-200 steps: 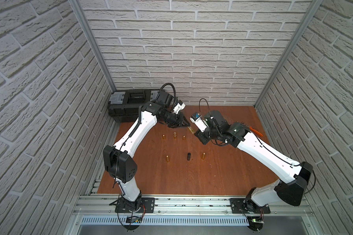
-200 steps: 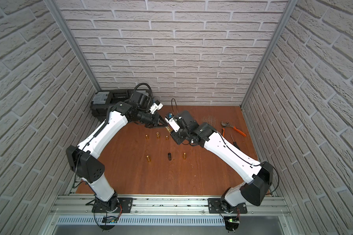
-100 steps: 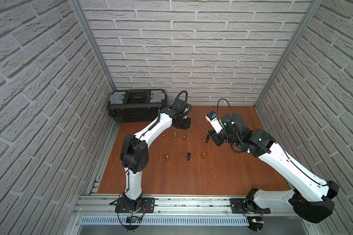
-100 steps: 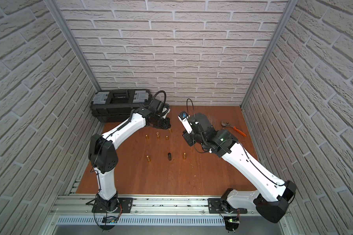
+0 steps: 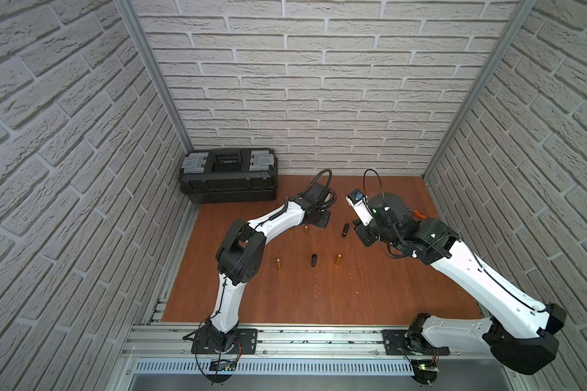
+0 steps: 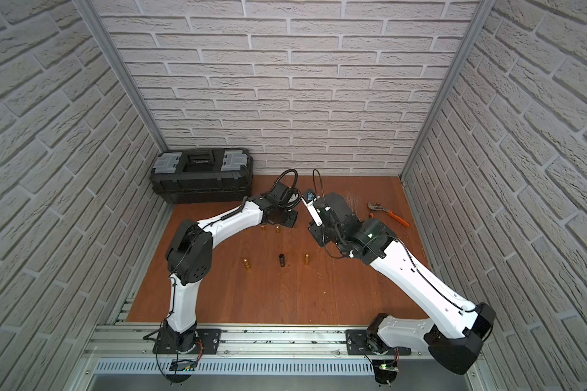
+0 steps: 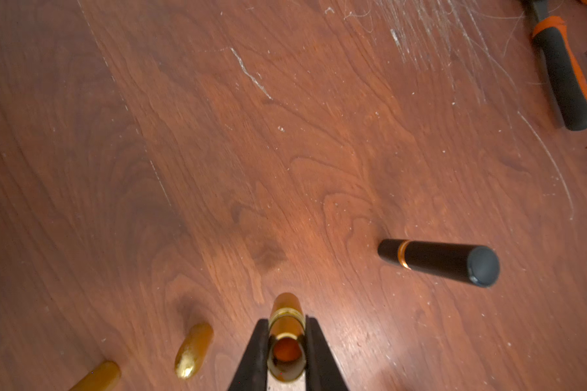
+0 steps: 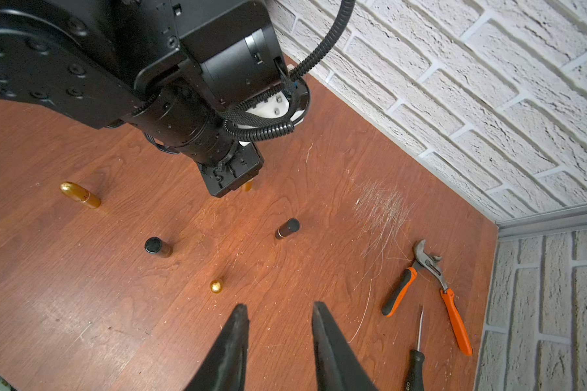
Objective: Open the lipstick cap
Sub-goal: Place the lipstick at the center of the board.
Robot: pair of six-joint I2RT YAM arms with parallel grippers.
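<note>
Enclosure: three walls (image 5: 319,84) clad in pale grey-white brick-pattern panel, joined at the far corners by bare aluminium posts (image 5: 156,84). Work surface (image 5: 319,294) was reddish-brown wood-grain board, dusty, with a patch of fine pale scratches (image 8: 383,206) near the back wall. A black toolbox (image 5: 229,176) with grey lid trays stood in the far left corner against the back wall. An aluminium rail (image 5: 319,338) ran along the near edge, with a slotted vent strip (image 5: 285,367) below it. Lighting was even and diffuse, with soft glare (image 7: 387,338) on the wood.

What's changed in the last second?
The two grippers, which met above mid-table, have parted. The left gripper dropped close to the table, shut on a gold lipstick tube; the right gripper pulled back toward its own side, open and empty. The loose lipsticks, toolbox and pliers stayed put.
</note>
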